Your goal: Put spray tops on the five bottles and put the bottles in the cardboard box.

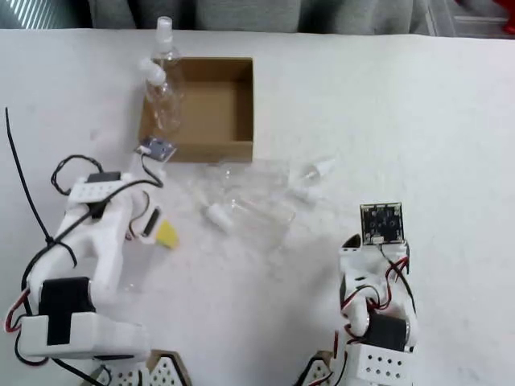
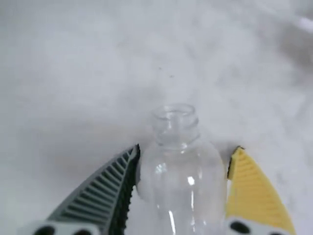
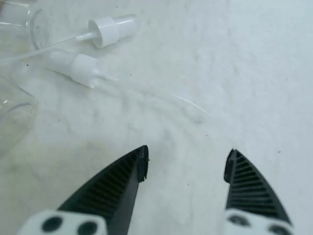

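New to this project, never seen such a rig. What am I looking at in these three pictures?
Two small robot arms sit side by side at a white table. The high view looks down from a fixed camera; the other two pictures come from cameras on each arm's wrist. The left gripper grips a clear capless bottle between its grey and yellow fingers. The right gripper is open over bare table. Near it lie two loose spray tops, and more clear bottles lie mid-table. Two capped bottles sit at the left wall of the cardboard box.
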Controlling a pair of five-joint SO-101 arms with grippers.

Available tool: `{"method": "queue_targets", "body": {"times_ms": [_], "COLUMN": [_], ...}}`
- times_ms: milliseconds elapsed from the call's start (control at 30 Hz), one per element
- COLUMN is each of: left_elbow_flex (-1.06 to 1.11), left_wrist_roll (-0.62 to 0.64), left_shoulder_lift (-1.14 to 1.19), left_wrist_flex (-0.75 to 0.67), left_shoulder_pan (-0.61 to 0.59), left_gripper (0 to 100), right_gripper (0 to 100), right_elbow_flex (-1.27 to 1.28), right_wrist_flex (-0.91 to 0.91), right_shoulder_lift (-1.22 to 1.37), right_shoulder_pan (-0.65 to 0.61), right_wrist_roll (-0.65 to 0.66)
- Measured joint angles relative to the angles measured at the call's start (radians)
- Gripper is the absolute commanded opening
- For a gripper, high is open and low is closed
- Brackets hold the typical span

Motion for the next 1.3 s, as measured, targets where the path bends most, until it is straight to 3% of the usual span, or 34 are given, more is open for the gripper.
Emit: {"method": "queue_targets", "body": {"times_ms": [167, 500, 967, 1100, 1300], "left_elbow_flex": [0.000, -0.006, -0.018, -0.025, -0.025], "left_wrist_roll": [0.000, 0.000, 0.083, 0.086, 0.086], "left_shoulder_lift": [0.000, 0.000, 0.000, 0.000, 0.000], "left_wrist_flex": [0.002, 0.018, 0.020, 0.020, 0.020], "left_shoulder_pan": [0.006, 0.002, -0.143, -0.152, -0.161], "left_gripper": [2, 3, 4, 4, 4], "right_gripper": [23.4, 23.4, 23.4, 23.5, 23.4], "right_elbow_flex": [0.000, 0.000, -0.074, -0.221, -0.310], "right_wrist_flex": [0.000, 0.000, 0.044, 0.127, 0.127], "right_shoulder_lift": [0.000, 0.000, 0.000, -0.003, 0.000], "right_shoulder_pan": [0.000, 0.000, -0.002, -0.097, -0.345], "right_wrist_roll": [0.000, 0.000, 0.003, 0.003, 0.003]}}
